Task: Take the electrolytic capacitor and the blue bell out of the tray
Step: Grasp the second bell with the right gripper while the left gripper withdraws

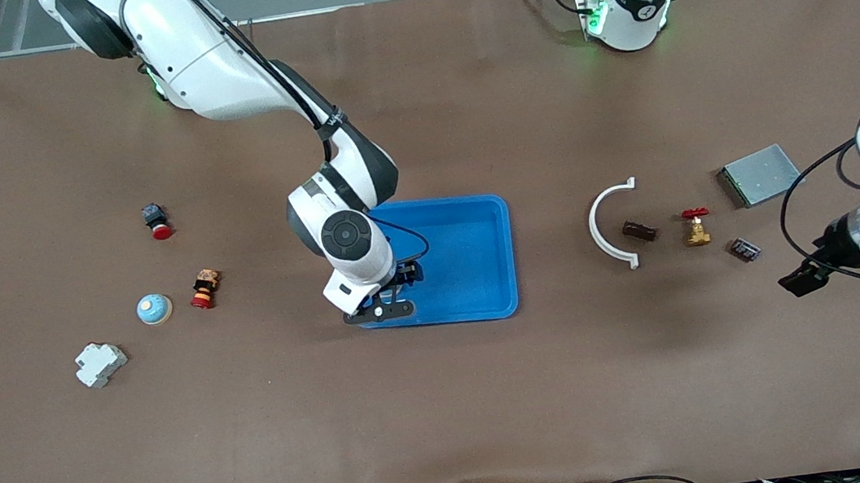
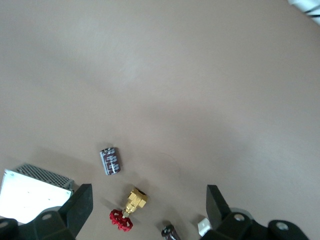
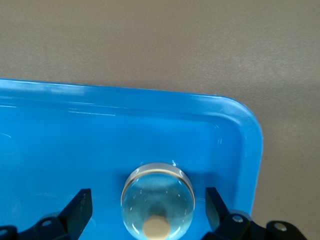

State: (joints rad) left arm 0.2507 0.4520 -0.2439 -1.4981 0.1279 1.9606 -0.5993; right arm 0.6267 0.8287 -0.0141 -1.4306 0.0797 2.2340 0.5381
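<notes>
Right gripper [image 3: 145, 212] hovers low over the blue tray [image 1: 476, 219], fingers spread wide, and the bell [image 3: 158, 200] sits in the tray's corner squarely between them, touching neither. Left gripper [image 2: 147, 207] hangs over bare table, fingers apart too, with the capacitor [image 2: 111, 161] lying loose just beside the brass valve [image 2: 131, 207].
</notes>
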